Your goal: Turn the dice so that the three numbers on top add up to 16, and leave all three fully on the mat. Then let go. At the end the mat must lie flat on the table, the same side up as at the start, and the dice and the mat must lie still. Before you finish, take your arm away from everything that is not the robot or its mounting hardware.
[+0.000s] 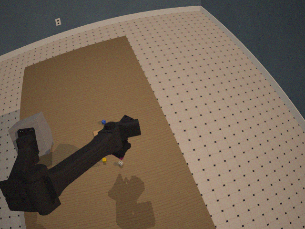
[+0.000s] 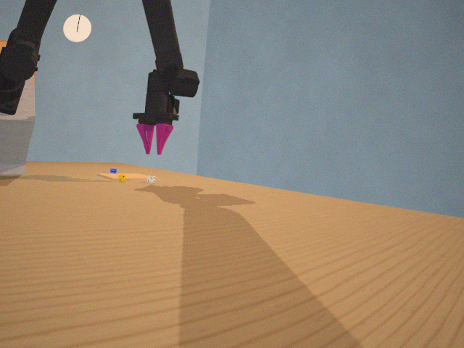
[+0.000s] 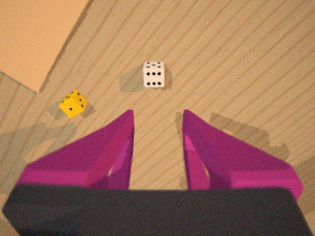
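My gripper [image 2: 153,154] [image 3: 157,119] is part open and empty, high above the table; the arm hides most of it in the top view. The white die [image 1: 120,163] [image 2: 151,179] [image 3: 154,75] lies on the table beside the mat, ahead of the fingertips in the wrist view; its largest visible face shows two rows of three pips. The yellow die [image 1: 104,160] [image 2: 122,177] [image 3: 73,103] is off the mat near its corner, with a one-pip face visible. The blue die [image 1: 103,121] [image 2: 113,170] lies beyond the mat [image 1: 95,133] [image 2: 130,175] [image 3: 39,39]. The mat lies flat, partly hidden by the arm.
A grey block [image 1: 45,138] [image 2: 13,146] stands on the table by the arm's base. The arm's shadow [image 1: 134,209] [image 2: 232,262] falls across the wooden table [image 1: 86,74] [image 2: 93,262]. The right table edge lies beyond the gripper in the top view.
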Robot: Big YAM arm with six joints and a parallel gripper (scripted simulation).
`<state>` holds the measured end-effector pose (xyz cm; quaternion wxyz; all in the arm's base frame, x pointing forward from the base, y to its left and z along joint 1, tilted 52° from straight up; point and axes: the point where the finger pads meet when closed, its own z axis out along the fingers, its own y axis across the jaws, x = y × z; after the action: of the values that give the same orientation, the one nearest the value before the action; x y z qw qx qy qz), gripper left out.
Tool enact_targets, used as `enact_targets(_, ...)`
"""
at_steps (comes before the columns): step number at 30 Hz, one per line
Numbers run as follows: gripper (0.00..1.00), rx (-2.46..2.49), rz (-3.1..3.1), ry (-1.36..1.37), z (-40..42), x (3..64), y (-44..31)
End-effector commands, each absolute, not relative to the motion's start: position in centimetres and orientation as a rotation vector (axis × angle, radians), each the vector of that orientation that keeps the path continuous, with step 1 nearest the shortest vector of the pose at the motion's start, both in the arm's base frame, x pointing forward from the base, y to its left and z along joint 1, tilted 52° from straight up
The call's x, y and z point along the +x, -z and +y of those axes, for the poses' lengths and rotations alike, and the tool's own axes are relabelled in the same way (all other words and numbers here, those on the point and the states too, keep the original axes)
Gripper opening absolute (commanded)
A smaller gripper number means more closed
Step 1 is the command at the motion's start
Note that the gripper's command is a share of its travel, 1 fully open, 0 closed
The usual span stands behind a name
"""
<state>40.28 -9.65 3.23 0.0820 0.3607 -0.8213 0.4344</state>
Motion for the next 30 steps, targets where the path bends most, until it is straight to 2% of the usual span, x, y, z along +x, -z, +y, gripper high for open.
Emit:
enact_targets(1,0.30,1.090,-2.438,-1.278,-10.3,40.3,-2.3)
enact_targets(30,0.30,1.090,-2.437,-1.279,-13.1,40.8,-0.1)
